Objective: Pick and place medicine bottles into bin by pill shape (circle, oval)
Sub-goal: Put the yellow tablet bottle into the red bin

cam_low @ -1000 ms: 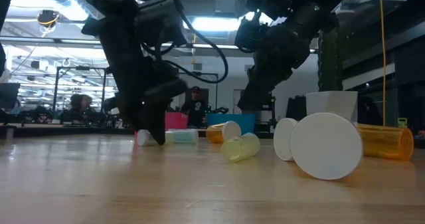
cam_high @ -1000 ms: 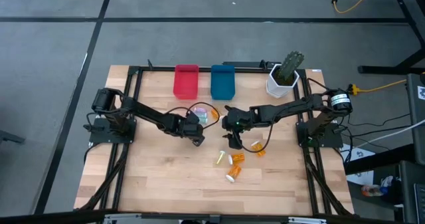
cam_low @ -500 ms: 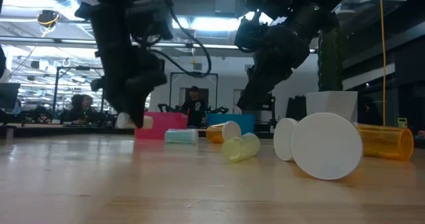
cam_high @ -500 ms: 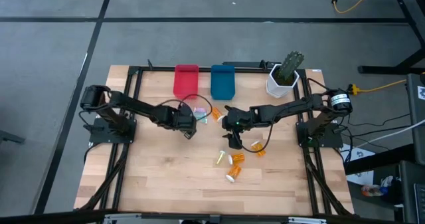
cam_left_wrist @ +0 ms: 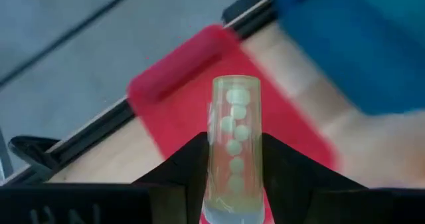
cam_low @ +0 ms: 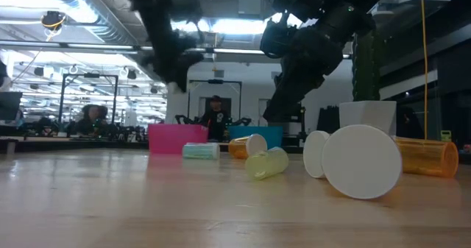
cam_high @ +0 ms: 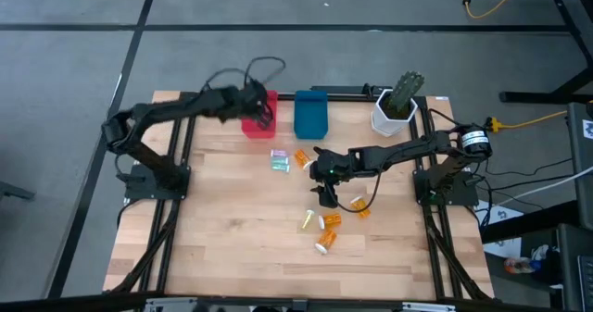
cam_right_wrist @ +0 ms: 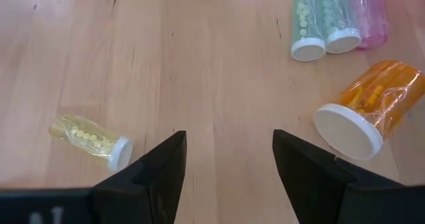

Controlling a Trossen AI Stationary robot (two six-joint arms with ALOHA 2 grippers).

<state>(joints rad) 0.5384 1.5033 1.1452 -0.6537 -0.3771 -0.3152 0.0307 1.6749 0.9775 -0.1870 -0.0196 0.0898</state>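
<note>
Floor: grey (cam_high: 83, 62), crossed by dark lines, on all sides of the table.
Table: pale wood planks (cam_high: 232, 247) in a black frame.
Cable: a yellow cable (cam_high: 486, 6) lies on the floor at the far right.
Ceiling: long strip lights (cam_low: 44, 27) and ducts in the low view.
Far room: people (cam_low: 215, 119) sit at desks beyond the table.

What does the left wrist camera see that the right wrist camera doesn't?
Only the left wrist view shows the left end effector shut on a clear bottle of round pills, with the red bin and blue bin beyond it. Only the right wrist view shows the open right end effector above loose bottles: a yellow bottle, an orange bottle and two teal bottles. Both show the wooden table.
</note>
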